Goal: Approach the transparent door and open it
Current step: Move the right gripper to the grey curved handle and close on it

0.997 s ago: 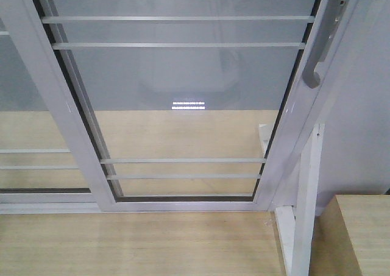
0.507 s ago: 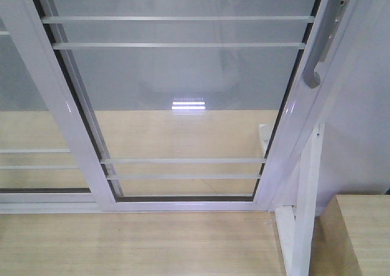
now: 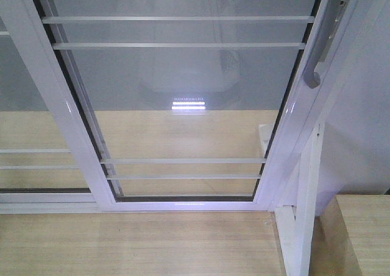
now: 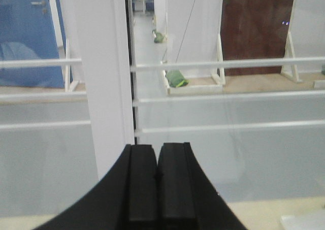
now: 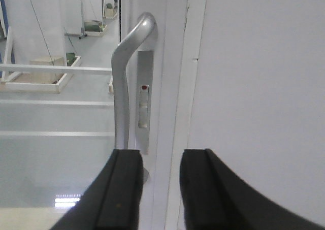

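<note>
The transparent door (image 3: 183, 81) fills the front view: clear glass with thin white bars in a white frame, standing closed. Its curved silvery handle (image 3: 314, 69) sits on the right stile. In the right wrist view the handle (image 5: 123, 72) rises just ahead of my right gripper (image 5: 160, 156). That gripper is open and empty, its left finger (image 5: 122, 189) in front of the handle's lower end, with the stile between the jaws. My left gripper (image 4: 156, 149) is shut and empty, facing the door's left white stile (image 4: 104, 77) and barred glass.
A similar barred glass panel without a handle (image 3: 24, 130) lies to the left. A white wall (image 3: 365, 105), a white post (image 3: 304, 215) and a wooden block (image 3: 359, 233) stand at the right. Wooden floor (image 3: 134, 245) lies below. A green object (image 4: 176, 78) lies beyond the glass.
The door has not moved. The bright light reflection in the glass has grown a little stronger; the view has barely shifted.
</note>
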Motion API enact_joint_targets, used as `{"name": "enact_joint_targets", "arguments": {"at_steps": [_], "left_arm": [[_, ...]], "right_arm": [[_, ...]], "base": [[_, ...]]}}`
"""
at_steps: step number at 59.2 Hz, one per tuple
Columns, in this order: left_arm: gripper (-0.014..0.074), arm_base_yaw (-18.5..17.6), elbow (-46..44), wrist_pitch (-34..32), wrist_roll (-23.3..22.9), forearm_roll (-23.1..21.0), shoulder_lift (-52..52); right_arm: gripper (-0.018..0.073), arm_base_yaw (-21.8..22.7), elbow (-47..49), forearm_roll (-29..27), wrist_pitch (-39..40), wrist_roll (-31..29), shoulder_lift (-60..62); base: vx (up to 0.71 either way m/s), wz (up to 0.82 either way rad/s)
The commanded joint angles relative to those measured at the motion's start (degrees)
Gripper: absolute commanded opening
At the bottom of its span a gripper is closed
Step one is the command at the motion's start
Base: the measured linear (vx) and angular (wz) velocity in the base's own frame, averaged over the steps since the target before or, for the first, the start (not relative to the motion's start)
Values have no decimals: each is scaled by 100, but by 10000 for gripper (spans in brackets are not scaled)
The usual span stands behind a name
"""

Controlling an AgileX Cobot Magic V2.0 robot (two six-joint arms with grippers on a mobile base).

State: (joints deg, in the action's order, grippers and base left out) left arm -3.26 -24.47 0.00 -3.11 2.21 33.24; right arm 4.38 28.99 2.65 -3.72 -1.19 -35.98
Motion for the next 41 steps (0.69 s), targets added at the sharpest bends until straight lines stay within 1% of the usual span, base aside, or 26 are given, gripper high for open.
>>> {"name": "enact_joint_targets", "arguments": {"at_steps": [1, 5, 11, 15, 16, 19, 24, 28, 35, 41], "left_arm": [[179, -1, -190, -289, -33, -27, 159], [221, -1, -190, -295, -33, -27, 278], [296, -1, -190, -381, -33, -27, 442], [354, -6, -190, -412, -33, -27, 545], [371, -6, -190, -425, -33, -27, 574], [400, -6, -190, -430, -33, -27, 637], [443, -6, -190, -430, -47, -32, 764], [460, -6, -190, -430, -47, -32, 853], [461, -6, -190, -430, -51, -32, 965], [461, -6, -190, -430, -51, -32, 1014]], "right_arm": [[426, 3, 183, 31, 372, -15, -306], [465, 3, 183, 31, 455, -15, -561], [492, 3, 183, 31, 751, -15, -934], [491, 3, 183, 75, 1143, -38, -1243], [491, 3, 183, 75, 1363, -66, -1394], [491, 3, 183, 87, 1663, -72, -1637], [491, 3, 183, 92, 2417, -40, -2145], [491, 3, 191, 105, 2849, -32, -2554], [491, 3, 318, 340, 3122, 21, -3141], [491, 3, 492, 756, 3269, 414, -3566]], "base": [[0, 0], [0, 0], [0, 0], [0, 0], [0, 0], [0, 0], [0, 0], [0, 0], [0, 0], [0, 0]]}}
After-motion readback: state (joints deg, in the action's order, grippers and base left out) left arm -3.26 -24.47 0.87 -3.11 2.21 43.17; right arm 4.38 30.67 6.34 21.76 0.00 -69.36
